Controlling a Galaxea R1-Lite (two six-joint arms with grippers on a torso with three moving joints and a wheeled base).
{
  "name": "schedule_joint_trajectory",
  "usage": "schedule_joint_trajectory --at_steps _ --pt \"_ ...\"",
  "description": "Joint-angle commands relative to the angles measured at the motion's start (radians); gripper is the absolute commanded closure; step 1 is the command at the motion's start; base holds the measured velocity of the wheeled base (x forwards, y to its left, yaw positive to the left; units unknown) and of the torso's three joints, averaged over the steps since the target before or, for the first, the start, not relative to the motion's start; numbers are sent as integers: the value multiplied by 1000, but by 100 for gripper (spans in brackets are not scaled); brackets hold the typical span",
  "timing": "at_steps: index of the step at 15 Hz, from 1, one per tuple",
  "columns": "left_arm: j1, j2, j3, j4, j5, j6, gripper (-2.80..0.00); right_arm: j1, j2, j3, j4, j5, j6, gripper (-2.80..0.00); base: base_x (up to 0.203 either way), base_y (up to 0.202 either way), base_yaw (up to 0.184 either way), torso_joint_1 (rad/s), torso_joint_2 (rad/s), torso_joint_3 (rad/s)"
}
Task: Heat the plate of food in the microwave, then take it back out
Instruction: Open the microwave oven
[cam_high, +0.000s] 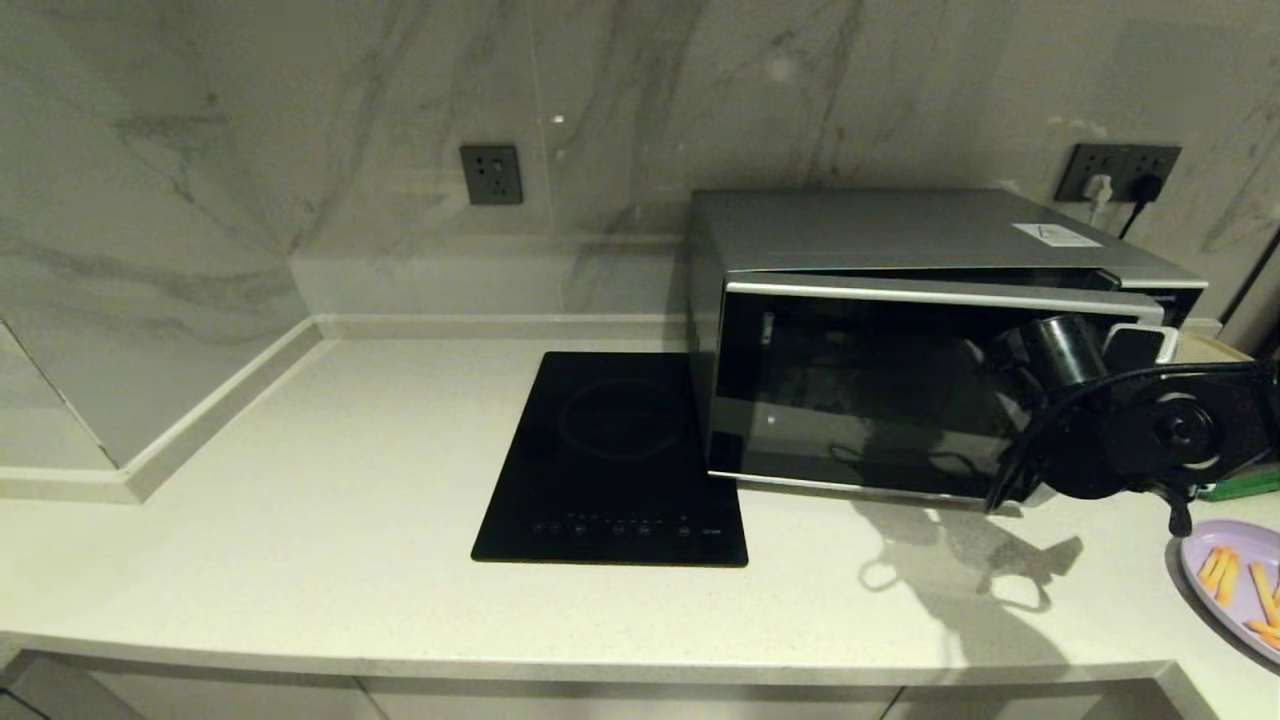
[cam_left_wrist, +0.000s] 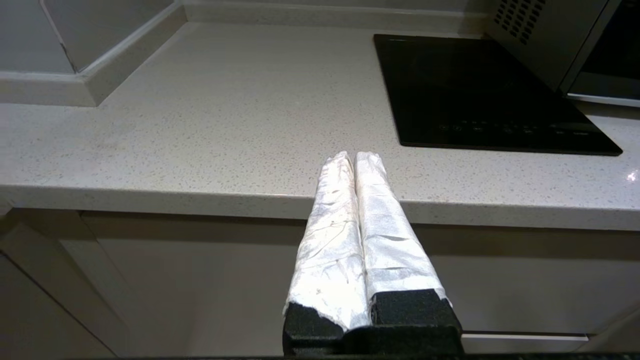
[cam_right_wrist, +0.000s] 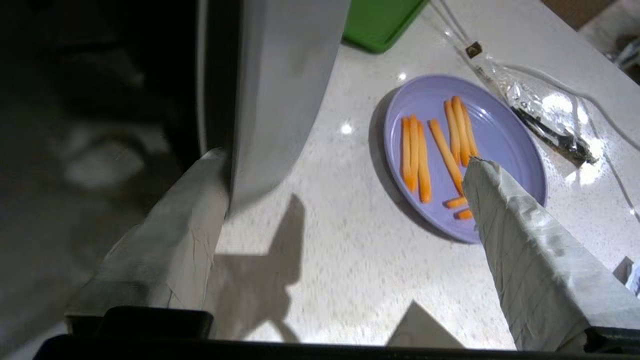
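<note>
The silver-grey microwave (cam_high: 900, 330) stands at the back right of the counter, its dark glass door (cam_high: 880, 400) slightly ajar at the right end. My right gripper (cam_high: 1135, 345) is at that end of the door and open. In the right wrist view the gripper (cam_right_wrist: 345, 160) has one taped finger (cam_right_wrist: 200, 200) against the door's silver edge (cam_right_wrist: 280, 100), while the other hangs over the plate of food. The lilac plate (cam_right_wrist: 465, 150), with orange sticks (cam_right_wrist: 420, 155), lies on the counter right of the microwave (cam_high: 1235, 585). My left gripper (cam_left_wrist: 354, 159) is shut and empty, low before the counter's front edge.
A flat black cooktop (cam_high: 615, 460) lies left of the microwave. A green tray (cam_right_wrist: 382, 22) sits beyond the plate, and a shiny packet with a white cable (cam_right_wrist: 540, 112) lies beside it. Wall sockets (cam_high: 1120, 172) are behind the microwave. The counter's left half (cam_high: 330, 480) is bare.
</note>
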Motion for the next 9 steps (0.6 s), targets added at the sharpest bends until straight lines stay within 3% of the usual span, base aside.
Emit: schedule_joint_trajectory --at_steps 1,5,6,7,9 --pt "0 0 0 -1 1 -1 0 29 -50 21 -5 22 3 -280 0 0 0 0 0 0" --pt "0 0 0 -1 1 -1 0 130 -131 30 -6 197 -50 -280 0 0 0 0 0 0" --pt "0 0 0 -1 1 -1 0 171 -184 42 -6 251 -72 -114 0 0 0 0 0 0" --pt "0 0 0 -1 1 -1 0 211 -246 53 -3 307 -96 0 0 0 0 0 0 0" --pt "0 0 0 -1 1 -1 0 287 -386 58 34 429 -135 0 0 0 0 0 0 0"
